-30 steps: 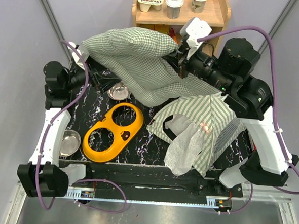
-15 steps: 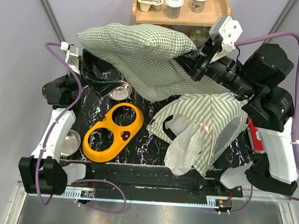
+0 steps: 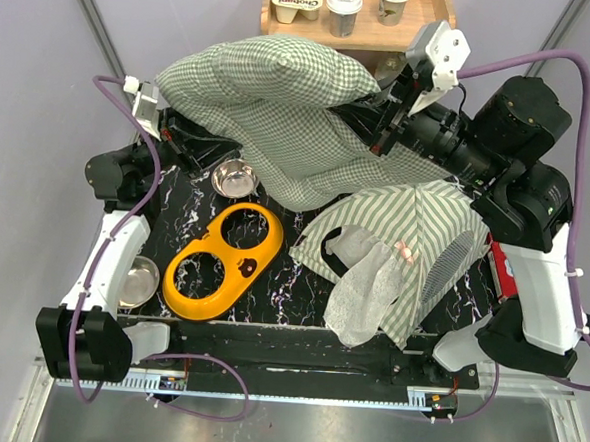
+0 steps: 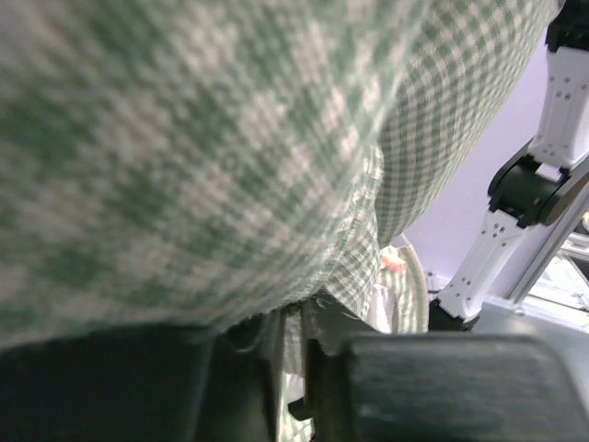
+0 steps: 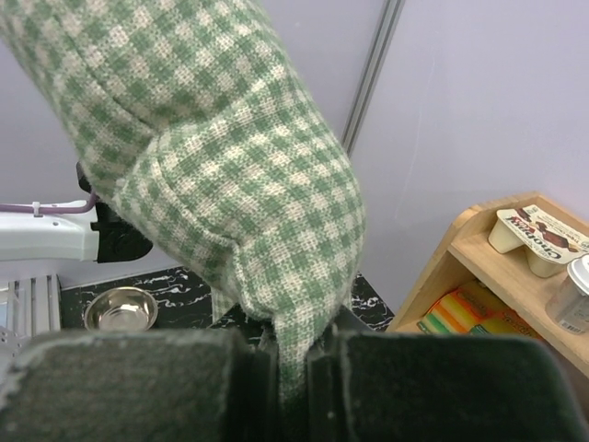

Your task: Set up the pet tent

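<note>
The pet tent (image 3: 414, 238), striped sage-green and white with a white mesh flap (image 3: 366, 285), lies crumpled on the table's right half, and neither gripper touches it. A green checked cushion (image 3: 272, 99) hangs above the back of the table between both arms. My left gripper (image 3: 180, 136) is at the cushion's left edge; in the left wrist view its jaws (image 4: 294, 354) stand close together with checked cloth (image 4: 184, 138) between them. At the cushion's right end my right gripper (image 3: 374, 124) is shut, and the right wrist view shows the cloth (image 5: 230, 157) pinched between the jaws (image 5: 293, 368).
A yellow two-hole bowl holder (image 3: 222, 260) lies left of centre. One steel bowl (image 3: 234, 179) sits under the cushion, another (image 3: 136, 279) by the left arm. A wooden shelf (image 3: 417, 28) with cups stands behind the table. A red object (image 3: 502, 269) lies at the right edge.
My left gripper went from wide open to closed on the cushion's left edge. The right arm swung right and up, pulling the cushion's right end with it.
</note>
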Tool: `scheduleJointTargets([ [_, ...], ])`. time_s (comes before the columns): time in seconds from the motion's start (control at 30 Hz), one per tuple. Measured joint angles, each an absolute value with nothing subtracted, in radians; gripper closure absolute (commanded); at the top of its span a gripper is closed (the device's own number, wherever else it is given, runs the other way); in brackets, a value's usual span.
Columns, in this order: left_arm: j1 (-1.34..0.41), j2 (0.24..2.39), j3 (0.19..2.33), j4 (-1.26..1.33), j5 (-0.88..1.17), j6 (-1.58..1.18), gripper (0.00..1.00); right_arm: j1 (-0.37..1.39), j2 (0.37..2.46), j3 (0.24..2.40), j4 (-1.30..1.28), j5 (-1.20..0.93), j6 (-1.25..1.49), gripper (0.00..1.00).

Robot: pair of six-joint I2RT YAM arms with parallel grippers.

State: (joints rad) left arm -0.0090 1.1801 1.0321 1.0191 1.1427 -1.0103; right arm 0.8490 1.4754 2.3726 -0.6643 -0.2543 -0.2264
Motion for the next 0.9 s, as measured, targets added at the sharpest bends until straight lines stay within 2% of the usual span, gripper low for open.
scheduleJointTargets([
  [0.13, -0.013, 1.173, 1.032, 0.99, 1.142, -1.019, 1.0, 0.849, 1.476, 2.381, -0.672, -0.235, -0.221, 1.0],
  [0.3, -0.014, 1.119, 1.034, 0.776, 1.142, -0.995, 1.0, 0.849, 1.518, 2.384, -0.667, -0.111, -0.187, 1.0],
  [0.43, -0.014, 1.087, 1.103, 0.402, 1.137, -0.859, 1.0, 0.877, 1.647, 2.458, -0.666, 0.072, -0.17, 1.0],
  [0.47, -0.015, 1.085, 1.171, 0.183, 1.108, -0.742, 1.0, 0.898, 1.701, 2.484, -0.663, 0.145, -0.18, 1.0],
  [0.57, -0.015, 1.074, 1.271, -0.16, 1.032, -0.545, 1.0, 0.959, 1.844, 2.502, -0.656, 0.274, -0.205, 1.0],
  [0.7, -0.011, 1.033, 1.285, -0.429, 0.974, -0.433, 1.0, 0.998, 1.983, 2.477, -0.688, 0.273, -0.174, 1.0],
  [0.9, 0.015, 1.009, 1.176, -0.619, 0.968, -0.403, 1.0, 0.993, 2.017, 2.295, -0.685, 0.132, -0.086, 1.0],
])
